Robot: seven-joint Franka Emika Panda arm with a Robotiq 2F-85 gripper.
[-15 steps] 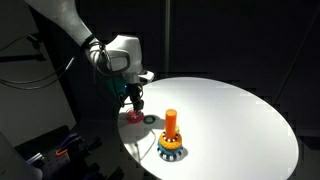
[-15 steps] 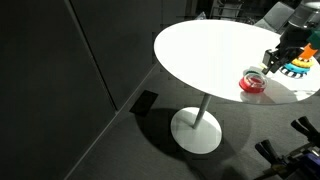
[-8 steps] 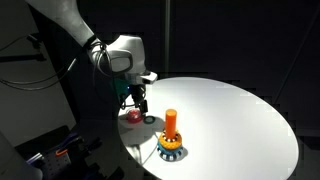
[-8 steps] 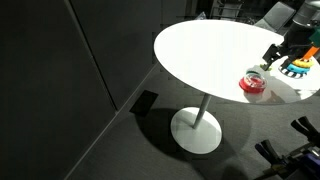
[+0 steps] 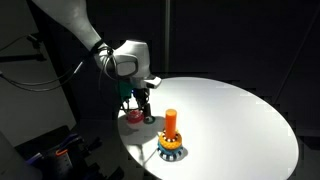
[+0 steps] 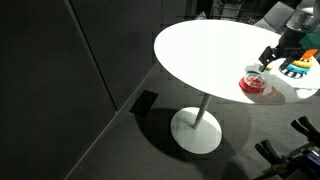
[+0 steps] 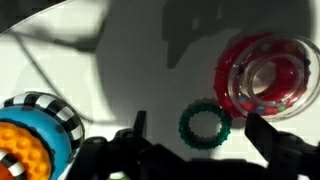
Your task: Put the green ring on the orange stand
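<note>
Moved off the translucent red plastic ring point(image 7: 265, 75) near the round white tabletop point(image 5: 230, 110) edge, now straddling the flat green toy ring point(image 7: 187, 125) with black gripper point(image 7: 200, 130) spread open, ready to grasp.

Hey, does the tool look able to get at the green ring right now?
Probably yes. In the wrist view the green ring lies uncovered between the fingers of the open tool; the red ring sits close beside it.
</note>
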